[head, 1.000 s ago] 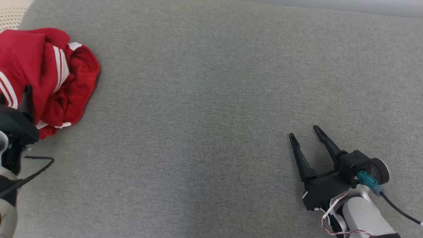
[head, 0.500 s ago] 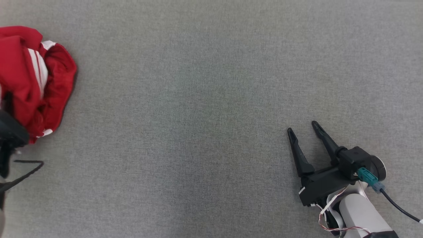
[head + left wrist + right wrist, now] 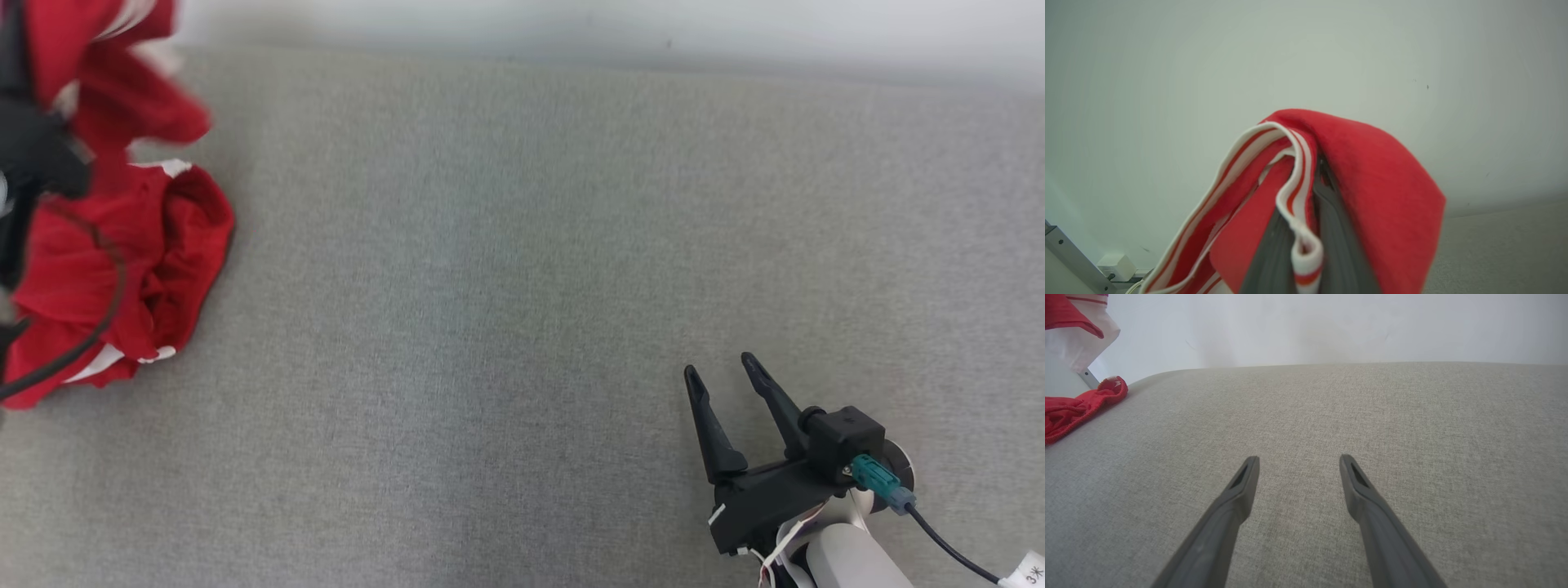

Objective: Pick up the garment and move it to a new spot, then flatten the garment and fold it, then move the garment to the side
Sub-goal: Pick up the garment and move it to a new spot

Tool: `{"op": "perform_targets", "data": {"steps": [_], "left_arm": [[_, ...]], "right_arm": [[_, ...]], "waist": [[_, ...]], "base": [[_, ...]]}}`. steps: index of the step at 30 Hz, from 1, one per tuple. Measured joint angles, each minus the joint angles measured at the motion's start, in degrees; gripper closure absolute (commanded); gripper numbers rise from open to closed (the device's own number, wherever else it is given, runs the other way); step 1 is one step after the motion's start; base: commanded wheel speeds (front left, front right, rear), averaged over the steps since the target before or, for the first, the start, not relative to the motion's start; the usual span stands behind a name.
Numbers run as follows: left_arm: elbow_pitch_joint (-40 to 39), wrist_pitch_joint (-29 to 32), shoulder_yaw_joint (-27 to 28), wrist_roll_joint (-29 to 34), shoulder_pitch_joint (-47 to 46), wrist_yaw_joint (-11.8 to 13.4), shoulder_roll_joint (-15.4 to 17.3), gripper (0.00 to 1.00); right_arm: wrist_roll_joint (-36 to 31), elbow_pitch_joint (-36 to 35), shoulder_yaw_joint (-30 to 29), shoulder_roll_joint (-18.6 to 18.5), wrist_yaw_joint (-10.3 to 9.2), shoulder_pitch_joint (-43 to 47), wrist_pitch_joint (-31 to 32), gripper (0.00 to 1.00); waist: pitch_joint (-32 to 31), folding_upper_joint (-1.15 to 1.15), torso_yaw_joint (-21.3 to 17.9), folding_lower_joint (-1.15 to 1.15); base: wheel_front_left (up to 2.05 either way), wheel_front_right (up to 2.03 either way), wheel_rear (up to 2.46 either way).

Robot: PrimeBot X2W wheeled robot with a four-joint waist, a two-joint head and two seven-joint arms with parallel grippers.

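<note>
Head view: the red garment (image 3: 122,269) sits far left on the grey surface (image 3: 490,286), one part raised; the right gripper (image 3: 720,364) is spread wide and empty. Left wrist view: the left gripper (image 3: 1306,228) is clamped on the garment's striped hem. Right wrist view: the garment lies far left

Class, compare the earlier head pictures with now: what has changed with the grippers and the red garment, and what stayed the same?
The left gripper shut on the red garment and lifted its striped edge off the grey surface; the rest still lies heaped at the left. The head view shifted too. The right gripper stayed open and empty, low over the surface.
</note>
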Motion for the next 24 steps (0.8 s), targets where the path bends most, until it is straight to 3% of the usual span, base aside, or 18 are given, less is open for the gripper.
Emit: {"op": "perform_targets", "data": {"steps": [7, 16, 21, 24], "left_arm": [[-6.4, -0.5, -7.4, -5.9, -0.8, 0.0, -4.4, 1.00], [-8.4, -1.9, -15.2, -11.4, 8.4, 0.0, -11.4, 1.00], [-7.8, -2.7, -16.9, -12.0, 12.4, 0.0, -14.0, 1.00], [-7.3, -3.0, -15.0, -12.8, 15.5, 0.3, -16.3, 1.00]], "right_arm": [[0.7, 0.4, -1.7, 1.6, 0.00, 1.4, 0.0, 0.00], [0.7, 0.9, -2.1, 3.1, 0.00, 2.3, 0.0, 0.00], [0.7, 0.9, -2.4, 3.2, 0.00, 2.3, 0.0, 0.00], [0.6, 0.6, -2.9, 3.1, 0.00, 2.3, 0.0, 0.00]], "waist": [[-3.5, 0.00, -1.4, 0.00], [-5.8, 0.00, -6.7, 0.00], [-6.3, 0.00, -9.6, 0.00], [-6.5, 0.00, -11.9, 0.00]], "base": [[0.00, 0.00, 0.00], [0.00, 0.00, 0.00], [0.00, 0.00, 0.00], [0.00, 0.00, 0.00]]}}
